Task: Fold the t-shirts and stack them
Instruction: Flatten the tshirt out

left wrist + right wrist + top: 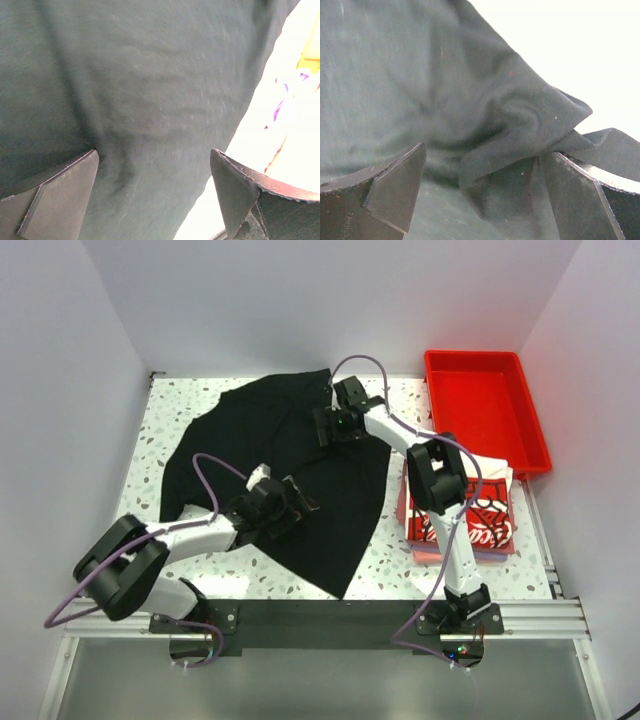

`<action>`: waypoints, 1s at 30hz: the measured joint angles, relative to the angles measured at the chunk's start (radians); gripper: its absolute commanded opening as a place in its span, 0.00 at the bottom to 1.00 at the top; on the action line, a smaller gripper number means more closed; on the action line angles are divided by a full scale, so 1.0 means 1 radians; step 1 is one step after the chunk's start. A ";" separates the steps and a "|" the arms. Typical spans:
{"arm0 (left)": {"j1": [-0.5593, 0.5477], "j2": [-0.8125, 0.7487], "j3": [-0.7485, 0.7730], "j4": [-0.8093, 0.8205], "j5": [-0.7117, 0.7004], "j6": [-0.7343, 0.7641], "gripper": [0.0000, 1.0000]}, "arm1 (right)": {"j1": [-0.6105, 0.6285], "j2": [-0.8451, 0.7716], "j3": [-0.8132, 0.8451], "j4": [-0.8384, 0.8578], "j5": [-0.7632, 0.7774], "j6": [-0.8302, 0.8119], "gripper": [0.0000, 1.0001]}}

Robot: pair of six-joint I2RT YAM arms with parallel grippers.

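1. On the white speckled desk [175, 410], a plain black cloth t-shirt [335, 505] lies spread out and rumpled, not folded.
2. Over the far-right part of the black t-shirt, the right jaws stand wide. In the right wrist view a bunched ridge of its cloth runs between the fingers [390, 195] and lies against the right-hand one, unpinched.
3. Over the near-left part of the black t-shirt, the left jaws also stand wide and hold nothing. Flat black cloth lies under them, and the shirt's edge passes just beside one finger.
4. Just right of the black t-shirt sits a folded stack, a white t-shirt with a red-and-black graphic print [490, 520] on top and pinkish folded cloth [430, 552] beneath. The right arm partly hides it.
5. Right of the black t-shirt, behind the stack, stands a red rectangular plastic tray [535, 425].
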 measured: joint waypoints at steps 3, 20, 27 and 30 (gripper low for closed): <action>-0.024 0.089 0.072 0.042 0.016 0.001 1.00 | -0.008 0.117 0.195 -0.034 -0.006 -0.013 0.99; -0.094 0.027 0.407 -0.302 -0.079 0.275 1.00 | -0.072 0.152 0.369 -0.061 -0.081 -0.094 0.99; 0.120 -0.135 0.438 -0.411 -0.204 0.392 1.00 | -0.047 -0.420 -0.246 0.031 -0.062 -0.003 0.99; 0.249 -0.063 0.467 -0.426 -0.224 0.462 1.00 | -0.016 -0.602 -0.474 0.091 -0.046 0.047 0.99</action>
